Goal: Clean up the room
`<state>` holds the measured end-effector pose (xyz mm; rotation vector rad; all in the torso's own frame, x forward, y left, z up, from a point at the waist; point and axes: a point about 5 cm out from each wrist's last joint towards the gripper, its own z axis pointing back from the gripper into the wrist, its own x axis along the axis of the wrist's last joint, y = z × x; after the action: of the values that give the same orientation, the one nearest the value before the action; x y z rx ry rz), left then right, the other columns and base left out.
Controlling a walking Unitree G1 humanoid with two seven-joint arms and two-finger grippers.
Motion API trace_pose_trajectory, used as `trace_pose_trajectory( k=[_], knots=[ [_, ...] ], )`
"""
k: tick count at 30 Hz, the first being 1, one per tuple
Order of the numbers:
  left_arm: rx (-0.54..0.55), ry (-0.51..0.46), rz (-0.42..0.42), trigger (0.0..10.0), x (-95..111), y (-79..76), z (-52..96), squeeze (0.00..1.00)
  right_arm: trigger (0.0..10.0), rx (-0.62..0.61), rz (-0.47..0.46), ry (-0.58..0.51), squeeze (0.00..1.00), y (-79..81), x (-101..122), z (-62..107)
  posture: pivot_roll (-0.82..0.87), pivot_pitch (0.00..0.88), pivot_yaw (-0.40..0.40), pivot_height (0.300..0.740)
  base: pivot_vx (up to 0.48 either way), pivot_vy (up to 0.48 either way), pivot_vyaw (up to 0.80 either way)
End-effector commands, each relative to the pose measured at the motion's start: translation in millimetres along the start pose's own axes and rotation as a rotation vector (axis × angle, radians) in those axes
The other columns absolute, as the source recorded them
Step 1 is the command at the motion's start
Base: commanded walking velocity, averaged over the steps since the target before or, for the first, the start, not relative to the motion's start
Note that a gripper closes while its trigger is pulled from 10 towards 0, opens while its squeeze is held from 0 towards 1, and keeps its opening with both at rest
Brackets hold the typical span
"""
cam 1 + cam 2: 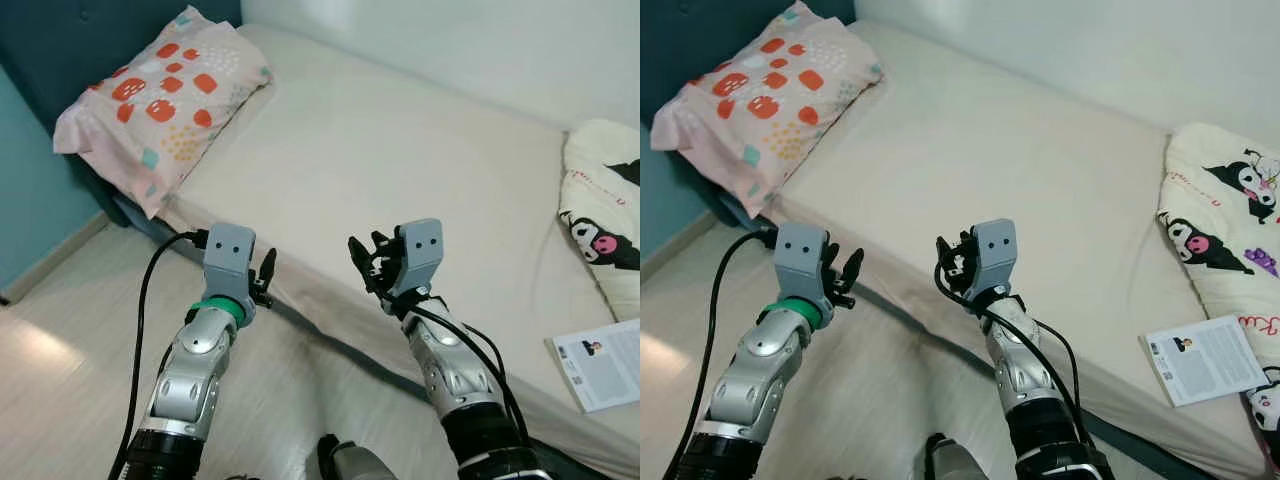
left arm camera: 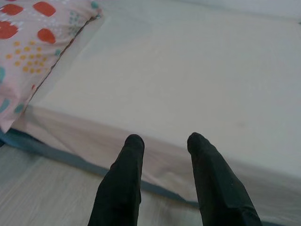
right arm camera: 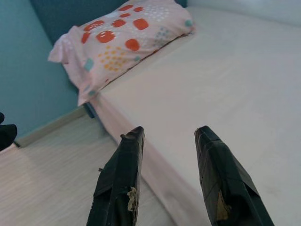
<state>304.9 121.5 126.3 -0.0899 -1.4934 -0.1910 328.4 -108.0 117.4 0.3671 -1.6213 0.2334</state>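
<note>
Bright, even daylight fills the room. Glare whitens the floor [image 1: 30,345] left of the bed [image 1: 400,150]. Wrist views look slightly soft.

The bed [image 1: 380,150] wears a smooth, matt cream cloth sheet, and the pillow [image 1: 160,100] is soft pink printed fabric (slightly creased at its edges). The floor [image 1: 70,330] looks like pale wood-grain laminate with a faint sheen, while the booklet [image 1: 600,365] is glossy paper. Both arms are brushed silver metal, and the left hand [image 2: 162,146] and right hand [image 3: 167,134] have matt black fingers, the right ones scuffed below the tips.
</note>
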Motion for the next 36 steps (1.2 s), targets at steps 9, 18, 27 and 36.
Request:
trace_pose_trajectory(
  k=[9,18,27,36],
  knots=[
    [0.002,0.028,0.007,10.0,-8.0,-0.8,3.5,0.0,10.0,-0.009,-0.008,0.014,0.0,-0.8,-4.8,3.2,-0.04,0.09,0.031,0.74,-0.475,0.0,0.0],
    [0.003,0.03,0.005,10.0,-8.2,-0.9,3.5,0.0,10.0,-0.019,-0.006,0.015,0.0,-2.4,-5.3,3.6,-0.04,0.092,0.031,0.74,-0.133,0.0,0.0],
    [-0.001,0.028,-0.002,10.0,-7.7,-1.1,3.2,0.0,10.0,-0.021,-0.006,0.014,0.0,-1.9,-5.1,3.1,-0.04,0.093,0.032,0.74,0.0,0.0,0.0],
    [-0.003,0.02,-0.006,10.0,-6.5,-2.0,2.3,0.0,10.0,-0.023,-0.004,0.014,0.0,-2.8,-4.9,3.0,-0.04,0.092,0.032,0.74,0.0,0.0,0.0]
  ],
)
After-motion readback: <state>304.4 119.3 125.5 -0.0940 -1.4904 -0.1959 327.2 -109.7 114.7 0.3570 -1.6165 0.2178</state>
